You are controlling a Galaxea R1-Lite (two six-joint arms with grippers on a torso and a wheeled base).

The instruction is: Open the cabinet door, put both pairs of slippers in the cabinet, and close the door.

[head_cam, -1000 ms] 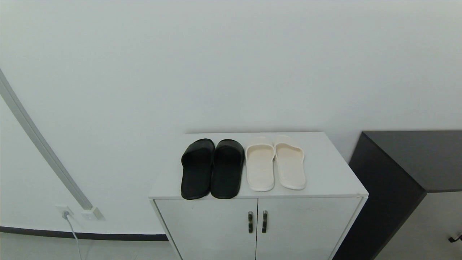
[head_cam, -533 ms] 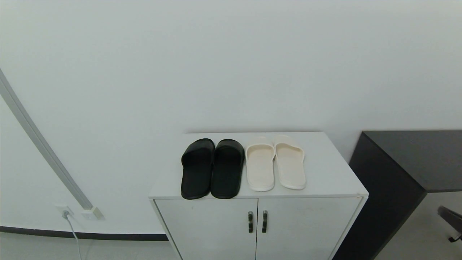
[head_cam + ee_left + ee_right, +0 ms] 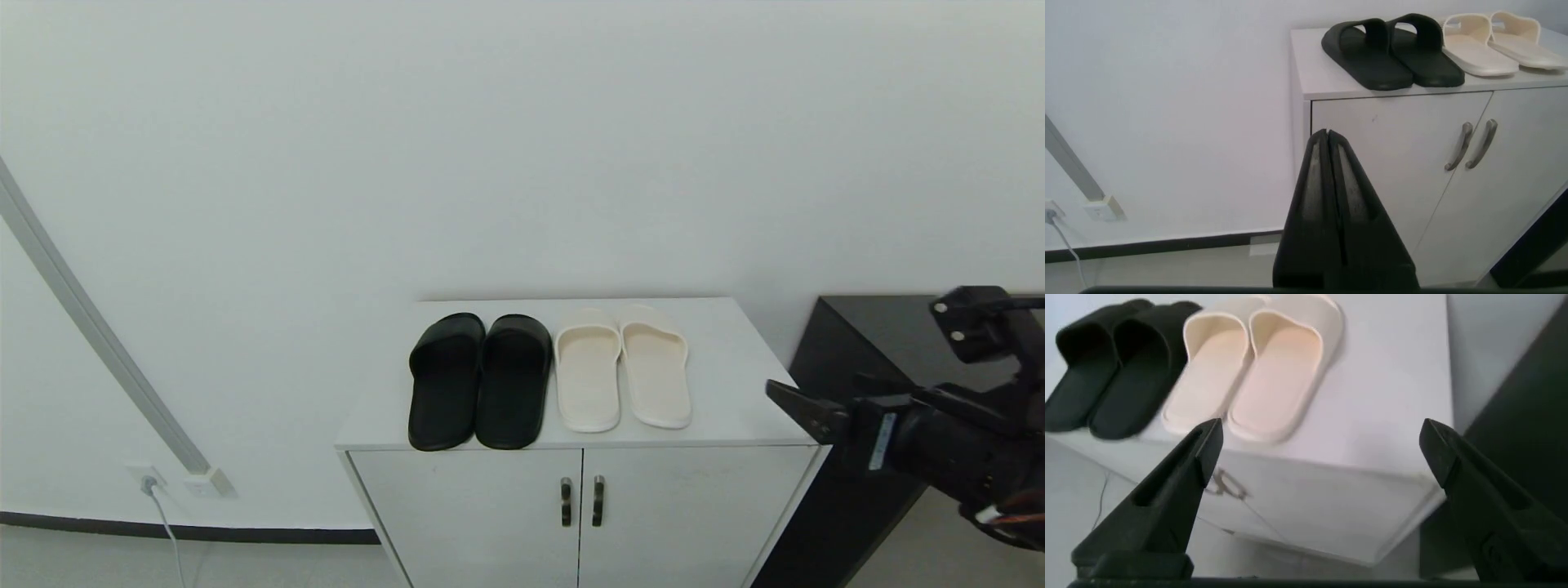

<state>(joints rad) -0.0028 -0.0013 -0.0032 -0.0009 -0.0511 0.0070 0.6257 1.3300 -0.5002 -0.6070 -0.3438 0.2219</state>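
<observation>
The left claw point(image 3: 1328, 139), fingers pressed together, sits low before the cabinet's point(image 3: 1372, 131) shut doors. The right claw point(image 3: 1321, 431), fingers wide apart, hangs off its front corner. The two slim upright handles point(image 3: 566, 501) look the place to hook a light door. Beyond the right claw, cream slippers point(image 3: 1278, 380) lie nearest and black slippers point(image 3: 1143, 376) farther. They are likely light, bendy foam, best pinched at the strap.

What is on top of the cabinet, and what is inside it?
On the cabinet lie the black slippers and the cream slippers, side by side. Both doors are shut, so the inside is hidden.
</observation>
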